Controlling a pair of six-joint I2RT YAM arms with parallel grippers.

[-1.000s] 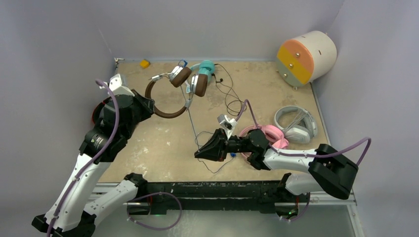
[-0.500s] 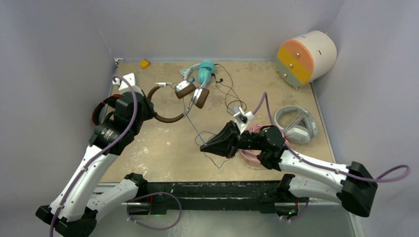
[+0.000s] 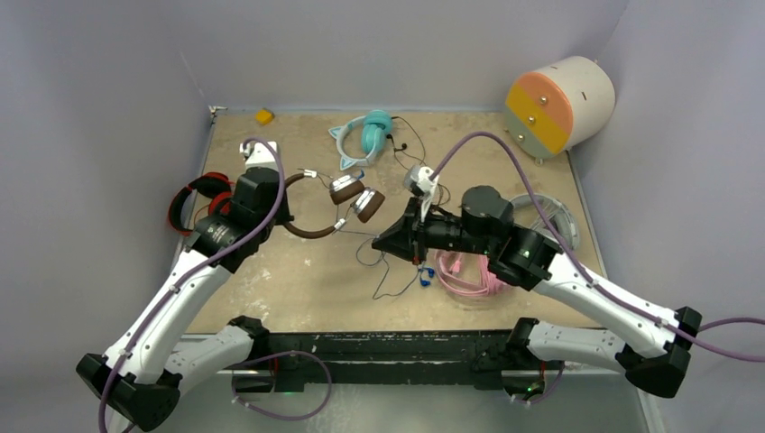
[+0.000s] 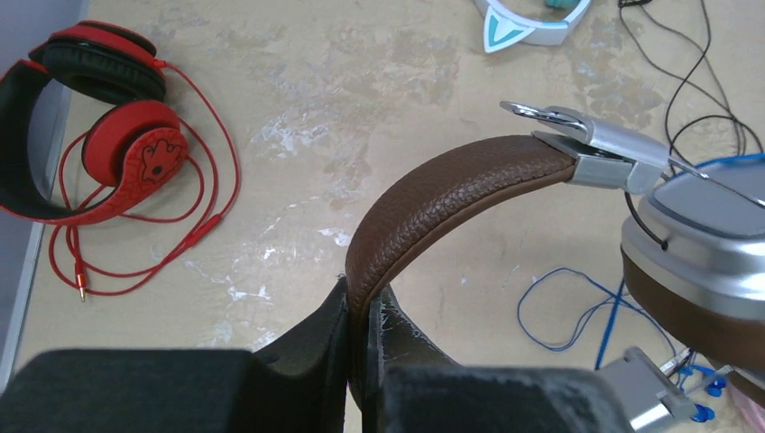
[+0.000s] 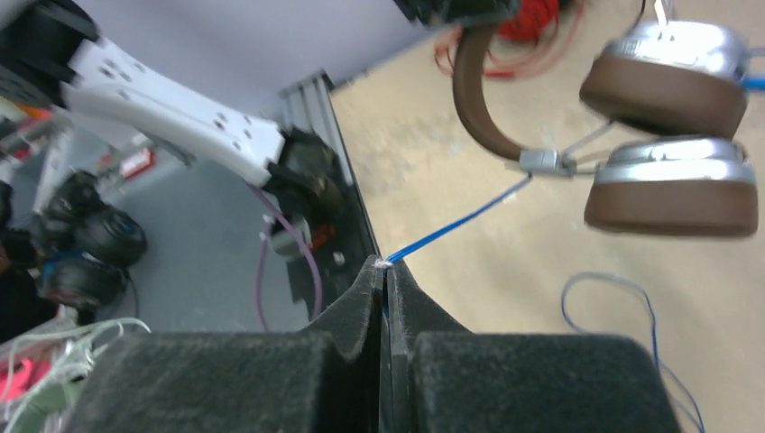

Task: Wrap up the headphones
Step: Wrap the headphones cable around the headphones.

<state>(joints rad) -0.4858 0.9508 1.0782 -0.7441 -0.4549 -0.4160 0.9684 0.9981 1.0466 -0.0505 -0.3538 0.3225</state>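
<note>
The brown headphones (image 3: 354, 194) with silver cups hang above the table left of centre. My left gripper (image 3: 281, 214) is shut on their brown leather headband (image 4: 451, 180), which is pinched between the jaws in the left wrist view (image 4: 365, 302). My right gripper (image 3: 379, 244) is just right of the cups, shut on the thin blue cord (image 5: 460, 219) that runs taut from the jaw tips (image 5: 385, 266) up to a cup's hinge. More blue cord (image 3: 397, 287) loops loose on the table. The pink headphones (image 3: 469, 275) lie under my right arm. The grey-white headphones (image 3: 552, 209) are partly hidden behind it.
Red headphones (image 3: 194, 200) with a red cable lie by the left wall. Teal cat-ear headphones (image 3: 365, 133) and a loose black cable (image 3: 424, 176) are at the back. A round orange-faced drum (image 3: 559, 104) stands in the back right corner, a small yellow block (image 3: 263, 115) at the back left.
My left arm has lowered the brown headphones. My right gripper has shut on the blue cord and moved back toward the cups, drawing the cord tight.
</note>
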